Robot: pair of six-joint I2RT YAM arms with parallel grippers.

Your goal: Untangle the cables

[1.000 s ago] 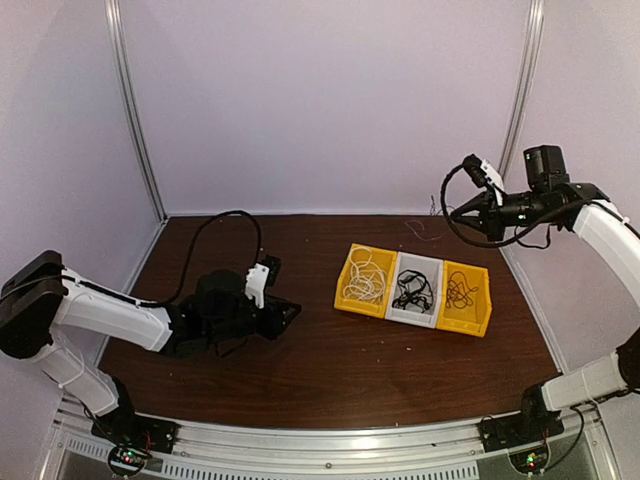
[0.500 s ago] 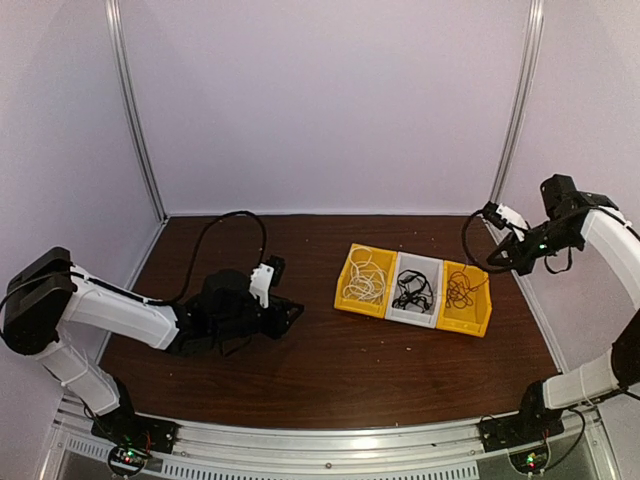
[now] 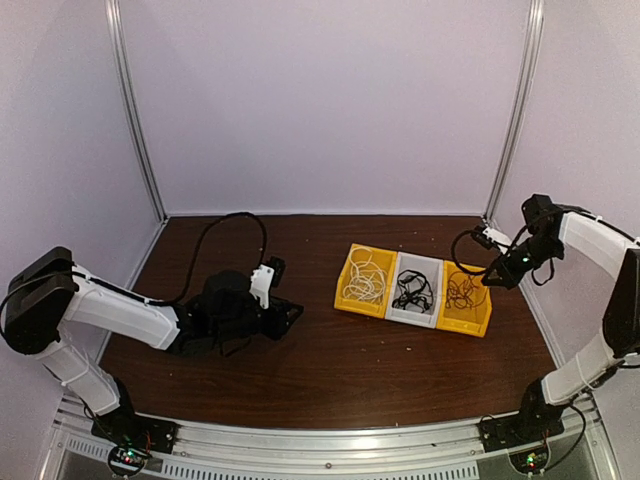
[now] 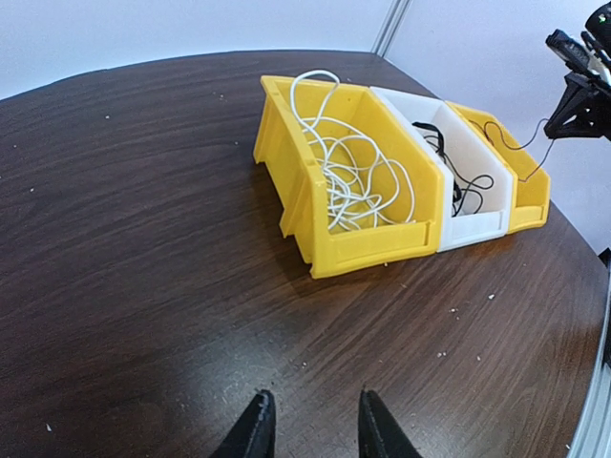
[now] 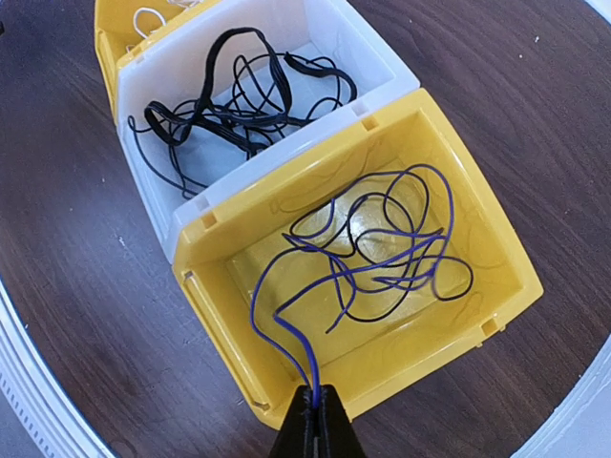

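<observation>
Three bins stand side by side. The left yellow bin (image 3: pixel 345 285) holds a white cable (image 3: pixel 368 276) (image 4: pixel 358 172). The white middle bin (image 3: pixel 414 312) holds black cables (image 3: pixel 412 290) (image 5: pixel 224 110). The right yellow bin (image 3: pixel 484 305) (image 5: pixel 477 248) holds thin dark blue cables (image 5: pixel 382 253). My right gripper (image 3: pixel 497 278) (image 5: pixel 315 405) hangs just over this bin's right rim, shut on a dark blue cable whose loop trails down into the bin. My left gripper (image 3: pixel 285 318) (image 4: pixel 310 420) is open and empty, low over the table left of the bins.
The brown table (image 3: pixel 330 370) is walled by pale panels, with metal posts at the back corners. A thick black robot cable (image 3: pixel 215 235) arcs over the left arm. Small white specks lie on the wood near the bins.
My right gripper has come down and right from high above the bins to the right yellow bin, carrying the dark cable into it. The left arm has barely moved.
</observation>
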